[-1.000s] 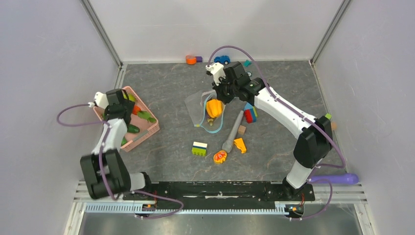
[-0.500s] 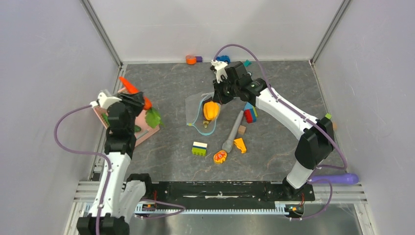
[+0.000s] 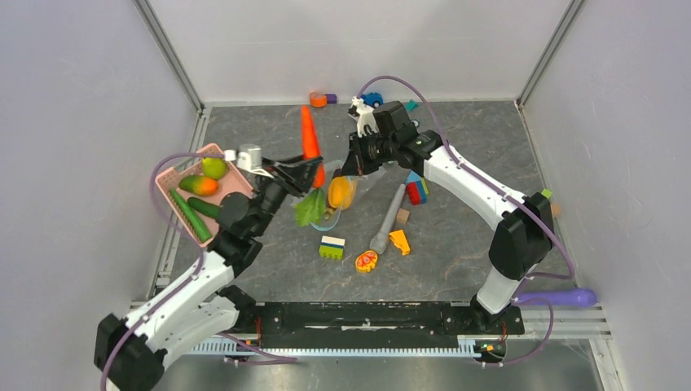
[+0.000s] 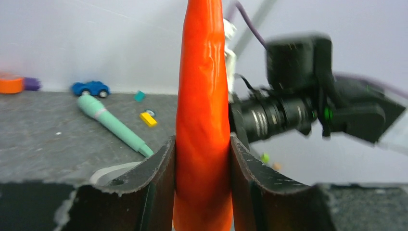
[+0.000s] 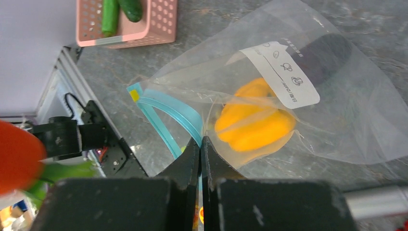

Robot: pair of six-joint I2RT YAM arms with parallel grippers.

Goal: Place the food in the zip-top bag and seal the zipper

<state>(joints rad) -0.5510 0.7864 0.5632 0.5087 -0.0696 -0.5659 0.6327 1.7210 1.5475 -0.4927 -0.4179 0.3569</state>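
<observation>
Clamping the orange carrot [image 4: 202,96] upright between its fingers, the left end effector [image 3: 305,169] hovers at 9 o'clock of the zip-top bag [image 5: 337,110]. The right end effector [image 5: 201,144] is clenched on the bag's rim beside the teal zipper [image 5: 168,108], near the centre of the desk [image 3: 456,269]. A yellow pepper [image 5: 255,120] sits inside the bag.

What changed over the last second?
Left pincer took the carrot out of the pink basket, lifted it and carried it right, toward the bag. Right pincer stayed shut on the bag's rim; bag and yellow pepper inside shifted slightly left.
</observation>
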